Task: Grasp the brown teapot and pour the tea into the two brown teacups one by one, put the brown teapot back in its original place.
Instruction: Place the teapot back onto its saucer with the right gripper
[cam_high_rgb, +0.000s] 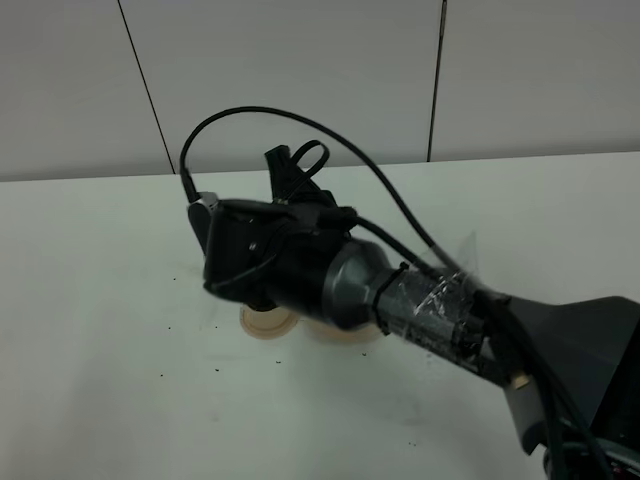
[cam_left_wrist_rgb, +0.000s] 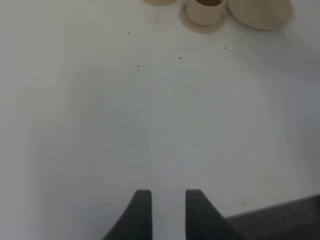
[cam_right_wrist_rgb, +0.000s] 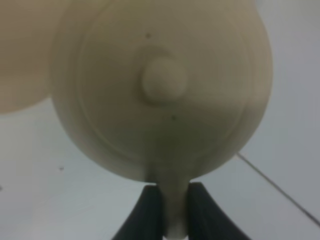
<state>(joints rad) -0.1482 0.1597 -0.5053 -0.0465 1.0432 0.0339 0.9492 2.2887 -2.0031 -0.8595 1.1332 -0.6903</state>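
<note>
Your right tool (cam_right_wrist_rgb: 167, 210) is clamped on the brown teapot (cam_right_wrist_rgb: 160, 90) by its loop handle: both dark fingers (cam_right_wrist_rgb: 145, 212) pinch the handle strip between them. The right wrist view looks straight onto the knobbed lid (cam_right_wrist_rgb: 164, 80); the pot fills most of that view, with white table (cam_right_wrist_rgb: 45, 200) behind it and another tan shape, blurred, at one side.

From the high camera you can't see the pot at all. The right arm (cam_high_rgb: 300, 265) reaches across the middle of the table (cam_high_rgb: 100, 330) and covers it. Only a small cup saucer (cam_high_rgb: 268, 322) pokes out under the wrist, plus a tan rim (cam_high_rgb: 340, 338) just beside it; can't tell which piece that rim belongs to.

Your left tool (cam_left_wrist_rgb: 164, 212) hangs over bare table, jaws a little apart, holding nothing. Far ahead of it, in its wrist view, one teacup (cam_left_wrist_rgb: 206, 10) sits on its saucer, a larger tan piece (cam_left_wrist_rgb: 260, 12) just beside it, and the edge of another tan piece (cam_left_wrist_rgb: 159, 2) on the other side, cut off by the frame.

Small dark specks (cam_left_wrist_rgb: 180, 57) are scattered on the table near the cups.
</note>
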